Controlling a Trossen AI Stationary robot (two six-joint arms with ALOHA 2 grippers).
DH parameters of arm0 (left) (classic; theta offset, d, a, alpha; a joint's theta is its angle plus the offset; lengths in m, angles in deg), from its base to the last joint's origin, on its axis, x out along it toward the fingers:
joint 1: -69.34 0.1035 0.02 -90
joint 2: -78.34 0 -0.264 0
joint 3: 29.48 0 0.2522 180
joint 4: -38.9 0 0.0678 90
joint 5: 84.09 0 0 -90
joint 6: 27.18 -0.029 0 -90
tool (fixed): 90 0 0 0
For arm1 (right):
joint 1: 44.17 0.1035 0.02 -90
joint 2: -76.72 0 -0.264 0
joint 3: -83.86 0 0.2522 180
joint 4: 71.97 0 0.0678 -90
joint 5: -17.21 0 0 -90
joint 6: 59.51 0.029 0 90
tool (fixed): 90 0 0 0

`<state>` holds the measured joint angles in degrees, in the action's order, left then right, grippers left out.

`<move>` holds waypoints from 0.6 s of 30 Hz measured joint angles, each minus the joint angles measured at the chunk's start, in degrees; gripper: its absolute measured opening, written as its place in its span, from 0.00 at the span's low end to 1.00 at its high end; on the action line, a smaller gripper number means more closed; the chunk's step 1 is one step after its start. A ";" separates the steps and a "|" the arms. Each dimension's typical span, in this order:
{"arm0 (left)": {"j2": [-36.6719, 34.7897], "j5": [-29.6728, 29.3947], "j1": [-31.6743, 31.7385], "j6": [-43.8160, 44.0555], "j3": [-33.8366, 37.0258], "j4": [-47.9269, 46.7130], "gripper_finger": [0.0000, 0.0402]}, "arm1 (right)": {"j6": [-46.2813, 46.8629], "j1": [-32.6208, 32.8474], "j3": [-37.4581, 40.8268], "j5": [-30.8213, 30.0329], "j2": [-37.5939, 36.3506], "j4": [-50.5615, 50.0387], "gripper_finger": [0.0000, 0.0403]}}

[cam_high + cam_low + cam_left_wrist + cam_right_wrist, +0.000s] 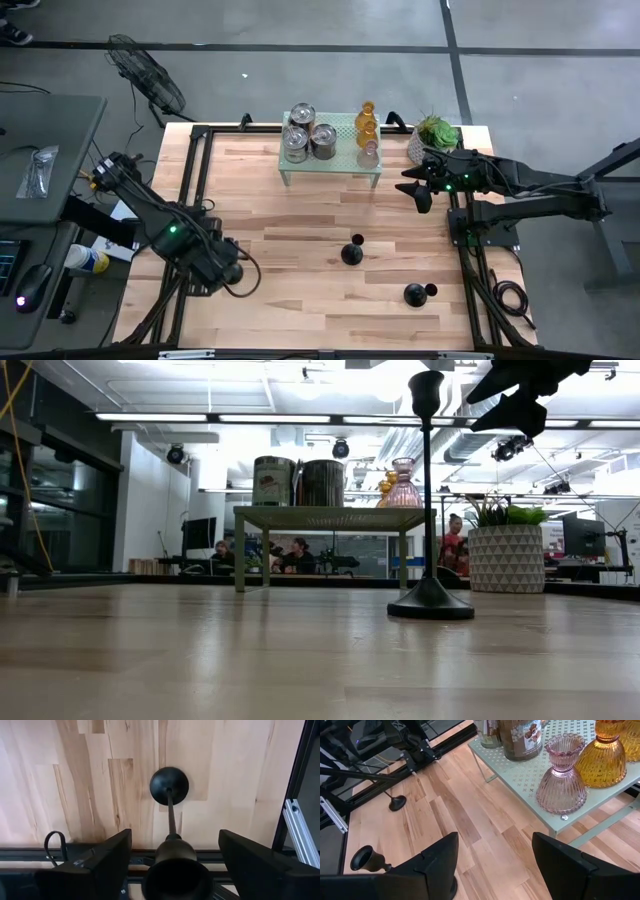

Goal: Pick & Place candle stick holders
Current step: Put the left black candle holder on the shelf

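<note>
Black and top-heavy, the nearest candle stick holder (pixel 169 785) stands near the table's left side between the left gripper (pixel 176 857)'s wide-open, empty fingers, while the right gripper (pixel 492 862) hovers open near the rack (pixel 560 785), so an off-centre closing would probably topple it.

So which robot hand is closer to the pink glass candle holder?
The right one. The right gripper hovers just beside the green rack where the pink glass holder stands. The left gripper is far off, near the table's front left corner.
</note>
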<state>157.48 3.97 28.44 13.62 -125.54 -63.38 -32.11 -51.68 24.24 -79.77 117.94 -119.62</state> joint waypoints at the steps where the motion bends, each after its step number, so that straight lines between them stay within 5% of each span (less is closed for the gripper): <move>1: 0.19 0.32 0.00 0.01 0.00 -0.05 0.70 | -0.02 0.00 0.00 0.11 0.00 0.02 0.61; 18: 0.15 1.69 0.00 0.24 0.00 -0.37 0.39 | 0.00 0.00 0.00 1.31 0.00 0.00 0.61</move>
<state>157.62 5.65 28.44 13.85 -125.54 -63.74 -32.11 -51.68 24.24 -78.46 117.94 -119.62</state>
